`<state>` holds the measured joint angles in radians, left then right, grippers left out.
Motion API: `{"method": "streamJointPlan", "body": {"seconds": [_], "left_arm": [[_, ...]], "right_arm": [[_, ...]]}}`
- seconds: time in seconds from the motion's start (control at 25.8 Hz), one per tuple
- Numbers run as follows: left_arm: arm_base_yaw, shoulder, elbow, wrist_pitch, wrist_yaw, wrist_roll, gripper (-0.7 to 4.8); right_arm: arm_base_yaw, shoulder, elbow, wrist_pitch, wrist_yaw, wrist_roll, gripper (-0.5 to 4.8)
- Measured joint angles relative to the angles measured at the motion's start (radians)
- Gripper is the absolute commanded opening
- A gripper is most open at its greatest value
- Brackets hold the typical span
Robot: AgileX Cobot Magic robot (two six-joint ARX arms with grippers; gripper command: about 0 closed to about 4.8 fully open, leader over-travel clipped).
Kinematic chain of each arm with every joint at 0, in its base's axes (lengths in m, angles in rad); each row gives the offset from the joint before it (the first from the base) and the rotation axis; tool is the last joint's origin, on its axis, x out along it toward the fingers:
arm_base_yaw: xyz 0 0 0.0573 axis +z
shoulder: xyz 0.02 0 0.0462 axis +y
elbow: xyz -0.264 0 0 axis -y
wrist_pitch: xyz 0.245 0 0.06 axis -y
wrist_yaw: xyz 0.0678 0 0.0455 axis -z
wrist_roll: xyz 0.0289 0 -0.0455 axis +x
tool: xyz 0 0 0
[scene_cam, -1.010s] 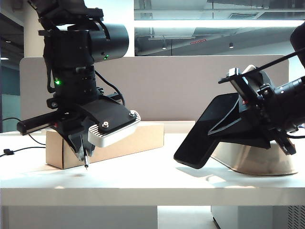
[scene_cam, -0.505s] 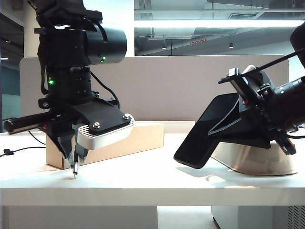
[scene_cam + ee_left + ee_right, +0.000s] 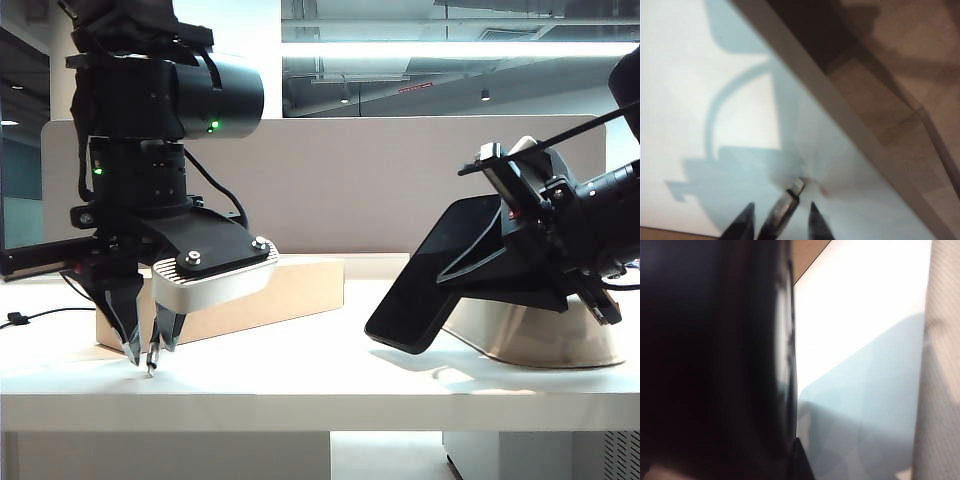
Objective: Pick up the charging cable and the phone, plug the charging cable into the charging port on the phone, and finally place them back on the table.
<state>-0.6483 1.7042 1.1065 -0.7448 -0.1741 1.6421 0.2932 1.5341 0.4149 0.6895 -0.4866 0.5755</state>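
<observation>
The left tool [image 3: 146, 350] is lowered to the counter [image 3: 320, 385] in front of a cardboard box [image 3: 280, 290], its fingers spread apart. The cable [image 3: 785, 210] plug is seen between them, tip close to the counter; contact cannot be told. The phone [image 3: 430, 275] is held tilted above the counter by the closed right tool [image 3: 520, 225], beside a bowl [image 3: 530, 335].

The table [image 3: 330, 385] carries a cardboard box [image 3: 290, 290] and a bowl [image 3: 530, 335].
</observation>
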Motion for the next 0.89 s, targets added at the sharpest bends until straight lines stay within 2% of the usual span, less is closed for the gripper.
{"method": "streamJointPlan", "body": {"seconds": [0.27,0.39,0.58,0.66,0.78,0.89], "left_arm": [[0.0,0.0,0.0,-0.004,0.01,0.0,1.09],[0.0,0.0,0.0,-0.003,0.01,0.0,0.78],[0.0,0.0,0.0,-0.003,0.01,0.0,0.74],[0.0,0.001,0.0,-0.003,0.01,0.0,0.47],[0.0,0.008,0.0,-0.003,0.01,0.0,0.42],[0.0,0.008,0.0,0.002,0.01,0.002,0.11]], "right_arm": [[0.0,0.0,0.0,0.0,0.0,0.0,-0.08],[0.0,0.0,0.0,0.0,0.0,0.0,-0.08],[0.0,0.0,0.0,0.0,0.0,0.0,-0.08],[0.0,0.0,0.0,0.0,0.0,0.0,-0.08],[0.0,0.0,0.0,0.0,0.0,0.0,-0.08],[0.0,0.0,0.0,0.0,0.001,0.0,-0.08]]}}
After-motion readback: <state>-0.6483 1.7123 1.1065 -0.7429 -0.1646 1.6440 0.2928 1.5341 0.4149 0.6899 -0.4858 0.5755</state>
